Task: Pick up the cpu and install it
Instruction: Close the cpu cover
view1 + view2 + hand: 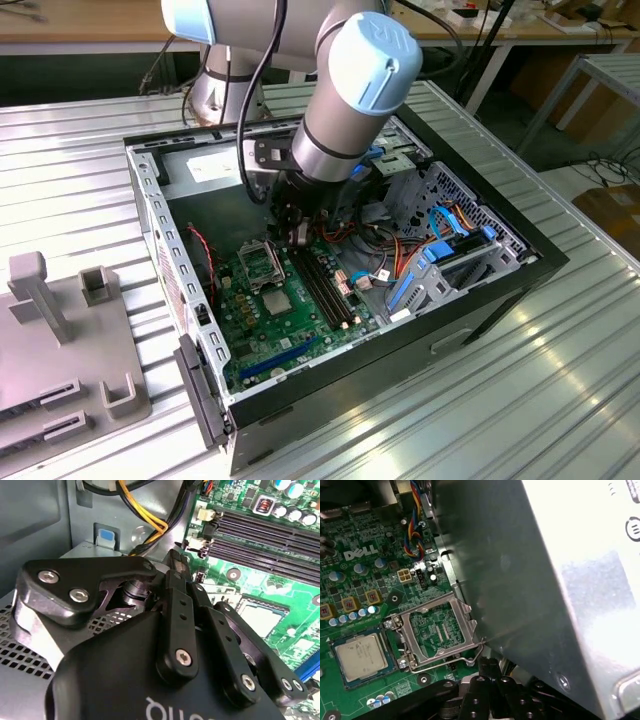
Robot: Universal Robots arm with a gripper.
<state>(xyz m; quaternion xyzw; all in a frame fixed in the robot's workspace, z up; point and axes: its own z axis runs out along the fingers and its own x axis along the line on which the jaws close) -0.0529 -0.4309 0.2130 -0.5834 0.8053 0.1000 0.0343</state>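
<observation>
One clenched, empty gripper (488, 664) over the motherboard (362, 575), near the seated cpu (360, 656).

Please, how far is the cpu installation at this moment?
Done: the cpu lies flat in its socket beside the open square metal frame. In hand: the hand carries no cpu and hangs close to that frame. Left: the frame is still to be closed over the cpu and locked.

Showed silver-grey tubes (335, 135), pale blue joint caps (385, 60), a black cable (243, 130), a black gripper (175, 567) with silver screws (182, 656).
</observation>
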